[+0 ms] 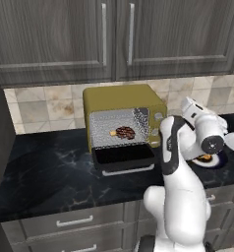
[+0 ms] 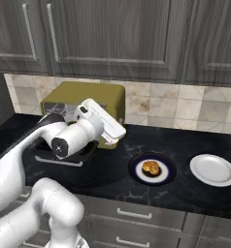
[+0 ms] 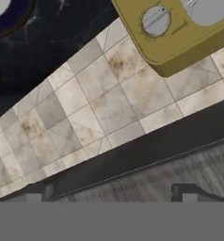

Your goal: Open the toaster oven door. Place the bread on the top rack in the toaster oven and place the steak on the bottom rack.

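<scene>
Left base view gives us the toaster oven (image 1: 123, 118) standing on the dark marble counter (image 1: 45, 167) against the tiled backsplash (image 1: 45, 109), with the toaster oven door (image 1: 124, 156) folded down flat in front of it and the grey mesh interior exposed. Inside we see the steak (image 1: 125, 132), a dark reddish-brown chunk, lying on a wire shelf; we cannot tell from here whether that shelf is the upper or the lower one. The arm rises at the lower right, and its hand sits to the right of the oven, just beside the side that carries the knobs. In the right base view we find the bread (image 2: 150, 167), a golden-orange lump, resting on a dark blue-rimmed plate (image 2: 135, 175) on the counter, well to the right of the oven, with a plain white plate (image 2: 213, 170) further right again. The gripper (image 3: 111, 197) has its jaws spread wide and grips nothing; in the hand view it looks past one white knob (image 3: 155, 20) on the oven's yellow face toward the backsplash and the grey cabinets (image 2: 112, 38). The bread's plate lies apart from the gripper, off to the side away from the oven.
</scene>
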